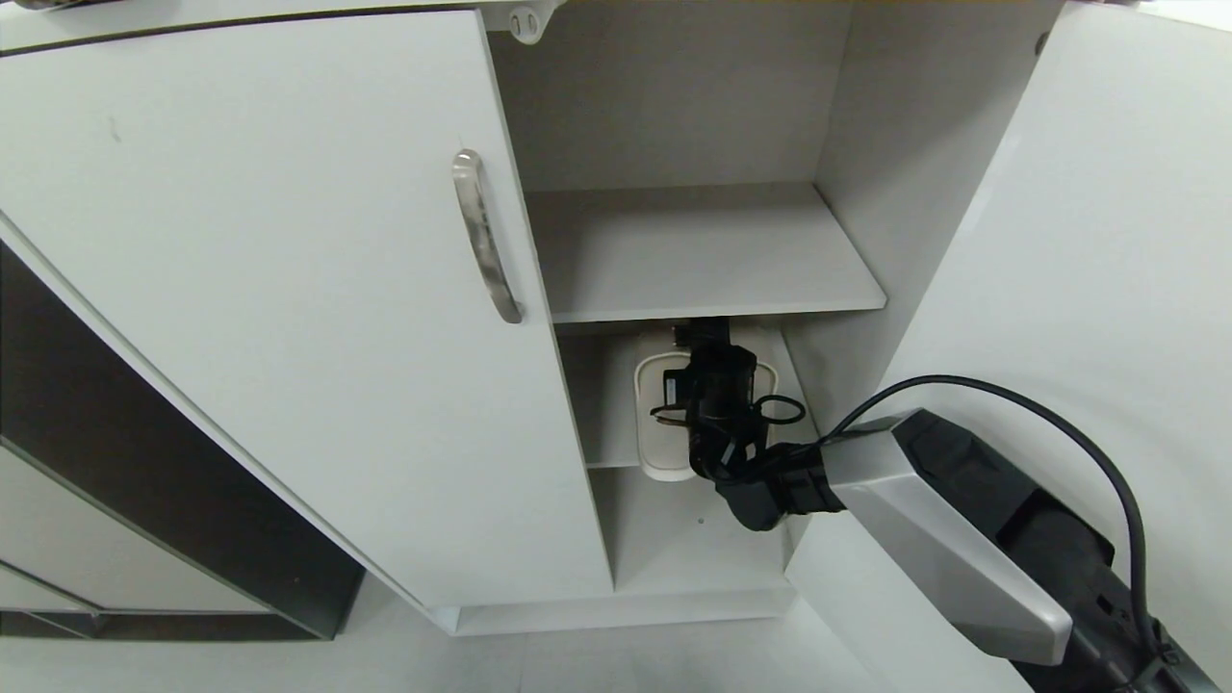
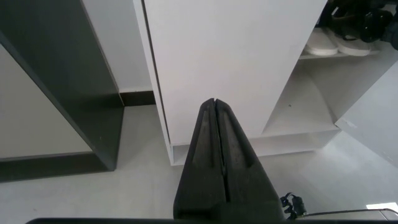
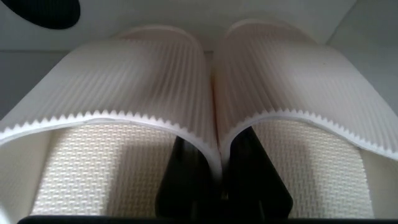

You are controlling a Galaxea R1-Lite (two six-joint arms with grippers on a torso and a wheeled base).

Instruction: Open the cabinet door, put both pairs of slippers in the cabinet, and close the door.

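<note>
A pair of white ribbed slippers (image 1: pixel 657 428) lies side by side on the cabinet's middle shelf (image 1: pixel 608 423), heels just past its front edge. My right gripper (image 1: pixel 703 339) is inside the cabinet over them. In the right wrist view its two fingers (image 3: pixel 186 180) sit one in each slipper (image 3: pixel 124 81), shut on the inner strap walls between them (image 3: pixel 221 177). My left gripper (image 2: pixel 214 109) hangs shut and empty above the floor, in front of the closed left door (image 2: pixel 236 56). The slippers (image 2: pixel 339 43) also show on their shelf from that side.
The right cabinet door (image 1: pixel 1088 241) stands wide open beside my right arm. The left door (image 1: pixel 269 269) with its metal handle (image 1: pixel 486 236) is shut. The upper shelf (image 1: pixel 703 250) and bottom compartment (image 1: pixel 674 539) are bare. A dark panel (image 1: pixel 144 462) stands at the left.
</note>
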